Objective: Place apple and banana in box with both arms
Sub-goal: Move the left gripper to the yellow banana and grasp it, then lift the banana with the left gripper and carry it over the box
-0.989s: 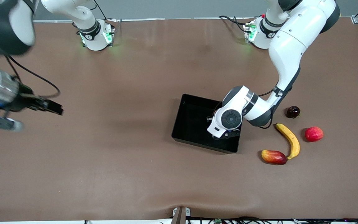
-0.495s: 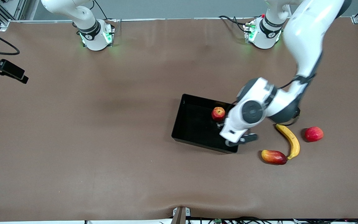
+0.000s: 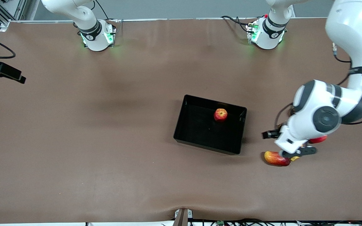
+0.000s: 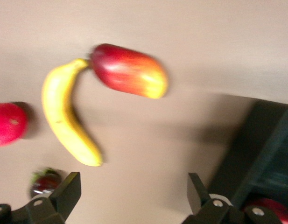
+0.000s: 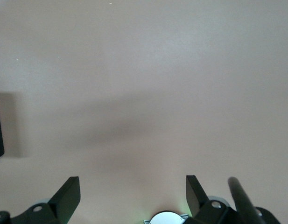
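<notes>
Inside the box (image 3: 184, 125) lies the apple (image 3: 220, 115), released. Left gripper (image 4: 132, 196) hangs spread wide and empty over the banana (image 4: 64, 116) beside the mango-like fruit (image 4: 129, 70). Right gripper (image 5: 132, 196) waits wide apart over bare table (image 3: 105, 157) at its arm's end.

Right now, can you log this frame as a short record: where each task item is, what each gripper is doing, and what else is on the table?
apple: inside the box, resting on its floor
box: on the table, holds only the apple
banana: on the table outside the box, toward the left arm's end, one tip at the mango
left gripper: open, empty, over the banana and mango
right gripper: open, empty, over bare table; arm waits
other fruit: mango, red round fruit, dark fruit
remaining: banana
</notes>
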